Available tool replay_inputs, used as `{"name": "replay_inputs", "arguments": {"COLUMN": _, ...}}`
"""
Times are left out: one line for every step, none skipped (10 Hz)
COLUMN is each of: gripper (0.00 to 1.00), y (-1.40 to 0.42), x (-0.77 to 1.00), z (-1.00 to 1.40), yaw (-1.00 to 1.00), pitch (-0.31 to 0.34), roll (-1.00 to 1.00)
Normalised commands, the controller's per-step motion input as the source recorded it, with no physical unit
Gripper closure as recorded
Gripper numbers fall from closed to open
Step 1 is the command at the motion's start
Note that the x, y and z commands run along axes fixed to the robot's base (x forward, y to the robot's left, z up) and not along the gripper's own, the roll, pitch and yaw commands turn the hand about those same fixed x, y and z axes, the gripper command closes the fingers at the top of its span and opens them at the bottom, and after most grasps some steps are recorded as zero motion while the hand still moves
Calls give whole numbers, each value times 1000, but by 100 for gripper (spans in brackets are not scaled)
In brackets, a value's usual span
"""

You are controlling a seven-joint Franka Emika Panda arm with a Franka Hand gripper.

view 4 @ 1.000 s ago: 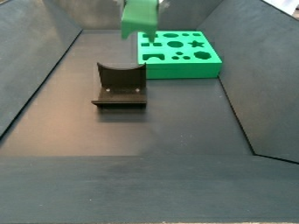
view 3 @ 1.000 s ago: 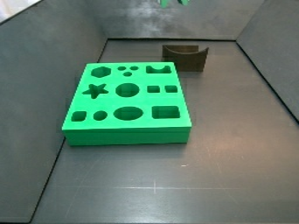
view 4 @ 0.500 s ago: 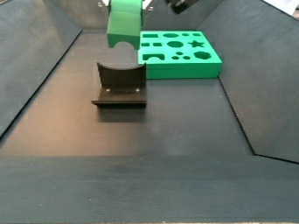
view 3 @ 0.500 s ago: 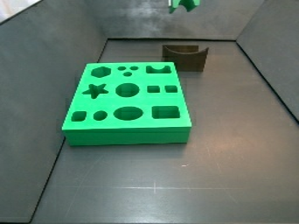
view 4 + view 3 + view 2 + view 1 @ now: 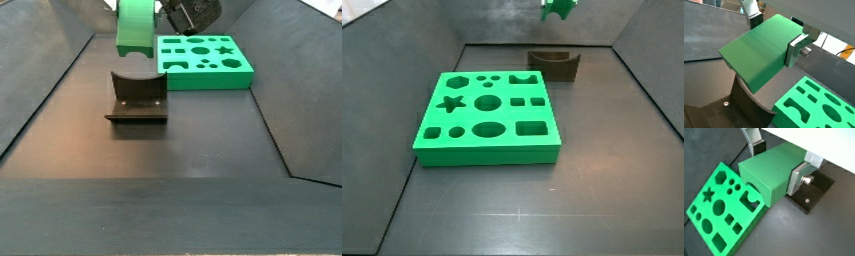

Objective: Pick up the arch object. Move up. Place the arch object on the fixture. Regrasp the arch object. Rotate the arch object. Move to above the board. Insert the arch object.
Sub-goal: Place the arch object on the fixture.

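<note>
My gripper (image 5: 777,158) is shut on the arch object (image 5: 767,173), a green elongated block clamped between the silver fingers (image 5: 803,174). It also shows in a wrist view (image 5: 757,50). In a side view the arch object (image 5: 134,28) hangs above the fixture (image 5: 136,98), a dark brown block with a U-shaped dip, not touching it. In a side view the arch object (image 5: 556,7) is at the top edge, above the fixture (image 5: 555,64). The board (image 5: 486,115) is a large green slab with shaped cutouts, lying on the floor beside the fixture; it shows in both wrist views (image 5: 721,210) (image 5: 814,105).
Dark sloped walls (image 5: 47,90) enclose the grey floor (image 5: 174,170). The board (image 5: 203,60) lies behind and to the right of the fixture in a side view.
The gripper has carried the arch object sideways and lower, from over the board's edge toward a spot above the fixture. The block has turned more upright.
</note>
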Motion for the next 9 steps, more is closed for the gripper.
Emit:
{"name": "replay_inputs", "arguments": {"gripper": 100, "y": 128, "x": 124, "z": -1000, "yaw": -52, "pitch": 235, "roll": -1000}}
{"name": "replay_inputs", "arguments": {"gripper": 100, "y": 139, "x": 133, "z": -1000, "yaw": -65, "pitch": 230, "roll": -1000}}
{"name": "replay_inputs", "arguments": {"gripper": 100, "y": 140, "x": 142, "z": -1000, "yaw": -94, "pitch": 250, "roll": -1000}}
{"name": "replay_inputs", "arguments": {"gripper": 100, "y": 134, "x": 163, "z": -1000, "yaw": -150, "pitch": 260, "roll": -904}}
{"name": "replay_inputs", "arguments": {"gripper": 100, "y": 135, "x": 172, "z": -1000, "yaw": -191, "pitch": 222, "roll": -743}}
{"name": "replay_inputs", "arguments": {"gripper": 100, "y": 137, "x": 178, "z": -1000, "yaw": -228, "pitch": 162, "roll": -520}}
{"name": "replay_inputs", "arguments": {"gripper": 100, "y": 141, "x": 181, "z": -1000, "yaw": -236, "pitch": 132, "roll": -405}}
{"name": "replay_inputs", "arguments": {"gripper": 100, "y": 133, "x": 194, "z": -1000, "yaw": -234, "pitch": 75, "roll": -238}}
{"name": "replay_inputs", "arguments": {"gripper": 100, "y": 120, "x": 175, "z": -833, "yaw": -219, "pitch": 19, "roll": -175}}
